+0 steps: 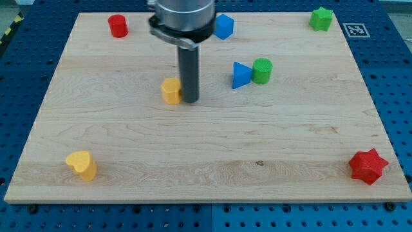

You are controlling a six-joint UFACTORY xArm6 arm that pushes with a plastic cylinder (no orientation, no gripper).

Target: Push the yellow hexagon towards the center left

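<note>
Currently, camera view, 1 frame: no jaws on this rig, only the dark rod, so nothing is held. My tip point(189, 101) rests on the table point(212, 148) touching or just beside the view's right face of the yellow hexagon point(170, 91). The hexagon sits a little left of the table's middle and slightly above it, toward the view's top. At the view's top left stands a red cylinder point(118, 26); a blue block point(223, 26), shape unclear, sits top centre, just right of the rod's housing. A blue triangle point(241, 75) touches a green cylinder point(262, 70) right of centre. Green star-like block point(320, 19) at top right; red star point(367, 165) at bottom right; yellow heart-like block point(82, 165) at bottom left, well apart from the hexagon
</note>
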